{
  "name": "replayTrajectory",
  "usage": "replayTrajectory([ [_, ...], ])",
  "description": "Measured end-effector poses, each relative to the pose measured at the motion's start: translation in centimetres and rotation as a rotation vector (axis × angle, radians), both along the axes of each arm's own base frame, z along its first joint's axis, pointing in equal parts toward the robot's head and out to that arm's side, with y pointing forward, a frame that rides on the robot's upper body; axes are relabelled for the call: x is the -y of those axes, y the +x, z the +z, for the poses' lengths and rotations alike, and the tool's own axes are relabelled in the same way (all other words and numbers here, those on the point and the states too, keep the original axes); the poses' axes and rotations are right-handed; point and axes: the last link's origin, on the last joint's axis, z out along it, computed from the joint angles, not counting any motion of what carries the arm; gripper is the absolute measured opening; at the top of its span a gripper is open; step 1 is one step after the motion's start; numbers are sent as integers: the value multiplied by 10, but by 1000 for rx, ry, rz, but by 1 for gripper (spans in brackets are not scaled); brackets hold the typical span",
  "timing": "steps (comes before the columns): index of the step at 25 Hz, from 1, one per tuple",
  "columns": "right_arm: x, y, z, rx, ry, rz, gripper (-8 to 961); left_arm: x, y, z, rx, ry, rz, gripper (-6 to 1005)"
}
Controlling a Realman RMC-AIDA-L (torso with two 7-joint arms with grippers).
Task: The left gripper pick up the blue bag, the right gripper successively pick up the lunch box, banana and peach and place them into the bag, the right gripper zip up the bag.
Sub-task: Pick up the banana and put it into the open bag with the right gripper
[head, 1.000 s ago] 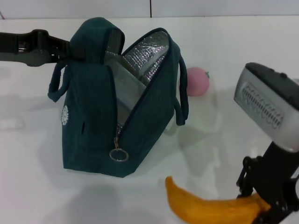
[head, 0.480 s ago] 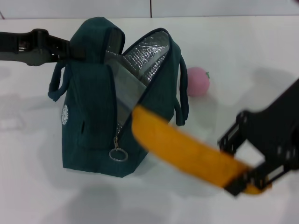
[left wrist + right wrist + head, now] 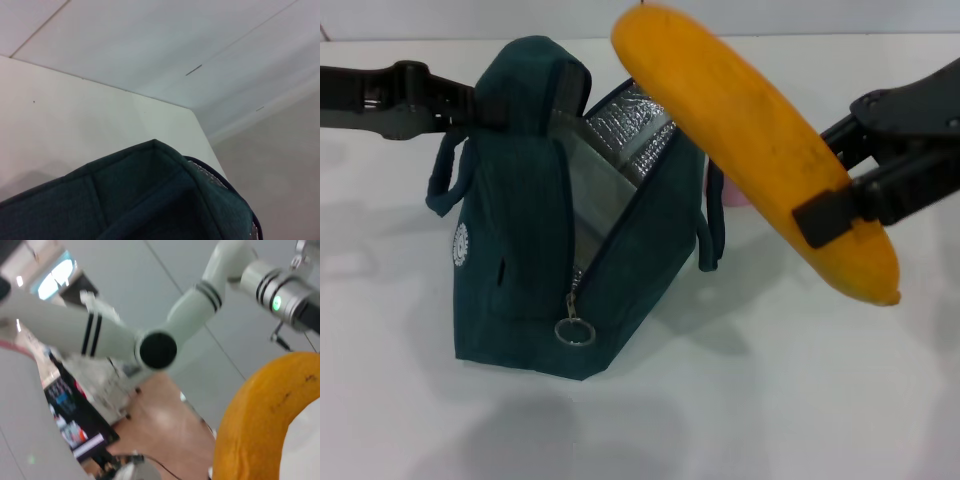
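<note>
The blue bag (image 3: 530, 230), dark teal with a silver lining, stands on the white table with its zip open and its ring pull (image 3: 574, 331) hanging low. My left gripper (image 3: 470, 105) is shut on the bag's top flap, which shows along the bottom of the left wrist view (image 3: 150, 200). A pale grey box, apparently the lunch box (image 3: 592, 195), shows inside the opening. My right gripper (image 3: 835, 178) is shut on the banana (image 3: 760, 140), held high with its far tip above the bag's mouth. The banana (image 3: 265, 420) also shows at the lower right of the right wrist view. Only a pink sliver of the peach (image 3: 732, 196) shows behind it.
The white table (image 3: 770, 400) stretches in front of and to the right of the bag. A strap (image 3: 442, 185) hangs off the bag's left side and another (image 3: 712, 235) off its right. A white robot arm (image 3: 200, 305) crosses the right wrist view.
My right gripper has lifted the banana from low at the front right up and to the left, over the bag's opening. It now covers most of the peach. The bag and left gripper stay put.
</note>
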Motion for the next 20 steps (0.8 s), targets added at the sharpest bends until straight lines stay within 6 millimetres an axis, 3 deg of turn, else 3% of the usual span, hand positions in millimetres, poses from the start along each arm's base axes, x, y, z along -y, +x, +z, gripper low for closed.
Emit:
replayTrajectory([
  [6,-3,5,-8,-8,-40,-75,438,-3,6,-2,2,-4,-17,37],
  [20,-9,22,-53,66,-145,-394,438,-2,5,-4,-3,-6,-28,37],
])
